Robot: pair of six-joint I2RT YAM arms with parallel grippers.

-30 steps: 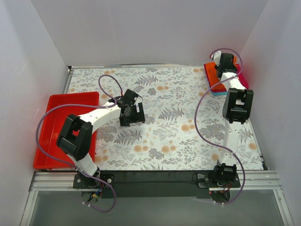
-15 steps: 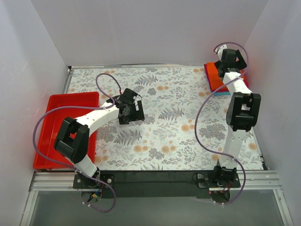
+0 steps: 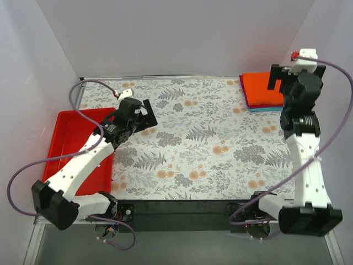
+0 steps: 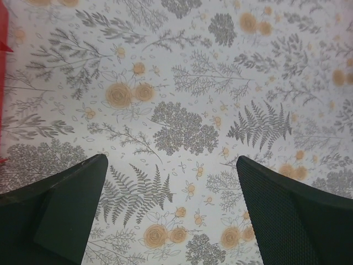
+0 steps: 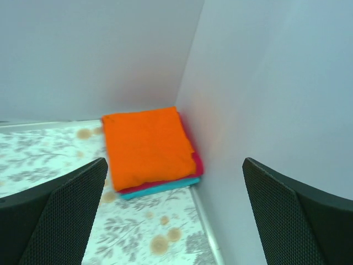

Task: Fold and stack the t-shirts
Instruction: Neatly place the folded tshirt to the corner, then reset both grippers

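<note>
The jaws of the right gripper (image 5: pixel 174 161) stand wide apart at the lower left and lower right of the view, with nothing between them. Beyond them, three folded t-shirts lie stacked in the corner of the bench (image 5: pixel 49 149) where the back wall (image 5: pixel 94 55) meets the side wall (image 5: pixel 265 83). The orange t-shirt (image 5: pixel 148 146) is on top, a flat square. The magenta-pink t-shirt (image 5: pixel 196 163) shows as a rim under it, touching the side wall. The teal t-shirt (image 5: pixel 160 189) is at the bottom, peeking out along the near edge.
</note>
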